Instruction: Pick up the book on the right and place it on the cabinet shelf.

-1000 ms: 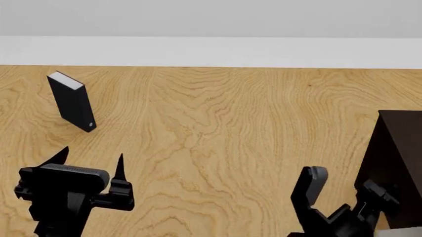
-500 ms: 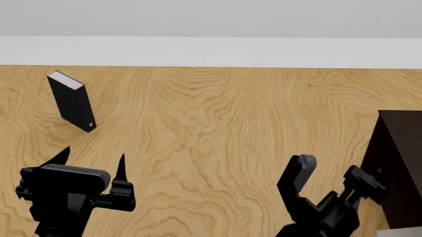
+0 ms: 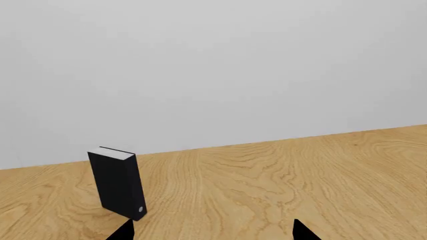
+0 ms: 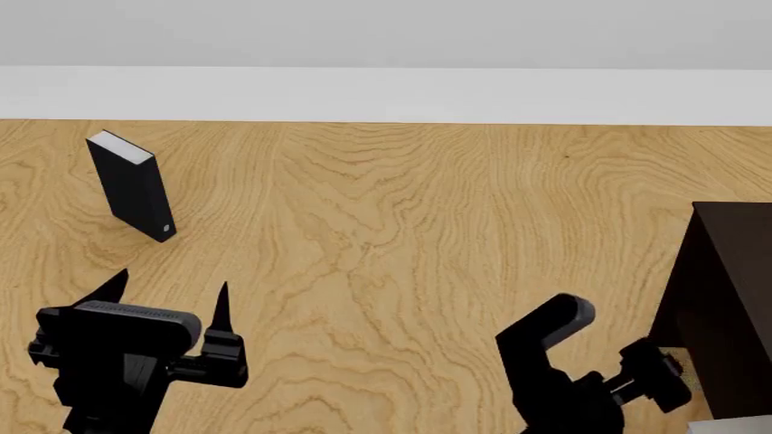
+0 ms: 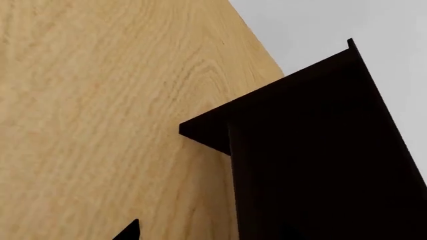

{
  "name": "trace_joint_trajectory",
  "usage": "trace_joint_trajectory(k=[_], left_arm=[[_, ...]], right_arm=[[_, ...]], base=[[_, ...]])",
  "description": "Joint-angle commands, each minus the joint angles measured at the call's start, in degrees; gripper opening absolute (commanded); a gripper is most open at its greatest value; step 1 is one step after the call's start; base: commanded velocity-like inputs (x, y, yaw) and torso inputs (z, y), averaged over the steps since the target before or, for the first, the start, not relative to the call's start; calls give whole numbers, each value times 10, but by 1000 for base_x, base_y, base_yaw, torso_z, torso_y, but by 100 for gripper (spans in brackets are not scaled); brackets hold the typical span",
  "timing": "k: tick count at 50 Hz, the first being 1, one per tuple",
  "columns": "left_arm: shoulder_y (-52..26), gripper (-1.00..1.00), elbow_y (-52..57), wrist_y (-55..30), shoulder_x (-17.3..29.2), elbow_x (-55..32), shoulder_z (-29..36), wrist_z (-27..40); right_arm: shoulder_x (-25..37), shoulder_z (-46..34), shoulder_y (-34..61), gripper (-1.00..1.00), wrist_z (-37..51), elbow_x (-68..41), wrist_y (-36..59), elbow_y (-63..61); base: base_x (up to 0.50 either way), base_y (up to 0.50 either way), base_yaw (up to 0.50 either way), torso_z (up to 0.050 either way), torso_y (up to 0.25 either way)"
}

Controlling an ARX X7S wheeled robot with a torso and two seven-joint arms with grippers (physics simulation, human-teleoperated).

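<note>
Beside our right gripper (image 4: 609,348), whose fingers stand wide and hold nothing, rises the dark cabinet (image 4: 729,298). We can see the black book standing upright on the left of the table. We judge it stiff, light and smooth, best pinched across both covers.

Matte black arms; left pincer (image 4: 169,300) has pointed, seemingly triangular tips.
</note>
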State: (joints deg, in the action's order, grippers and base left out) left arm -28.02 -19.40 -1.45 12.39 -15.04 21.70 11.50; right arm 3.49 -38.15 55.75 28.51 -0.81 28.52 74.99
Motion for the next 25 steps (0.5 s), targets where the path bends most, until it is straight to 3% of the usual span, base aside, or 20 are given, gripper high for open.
trace_joint_trajectory(k=[1,10,25], left_arm=[[1,100,6,-3,2,-2,3,2],[3,100,15,-10,4,-3,5,7],[3,100,19,-12,6,-8,7,8]], right_arm=[[-8,36,3,100,-49,-2,-12,0],[-13,100,7,100,-102,-12,23,0],[-10,173,8,100,-94,-6,72,0]], base=[[0,0,0,0,0],[0,0,0,0,0],[0,0,0,0,0]])
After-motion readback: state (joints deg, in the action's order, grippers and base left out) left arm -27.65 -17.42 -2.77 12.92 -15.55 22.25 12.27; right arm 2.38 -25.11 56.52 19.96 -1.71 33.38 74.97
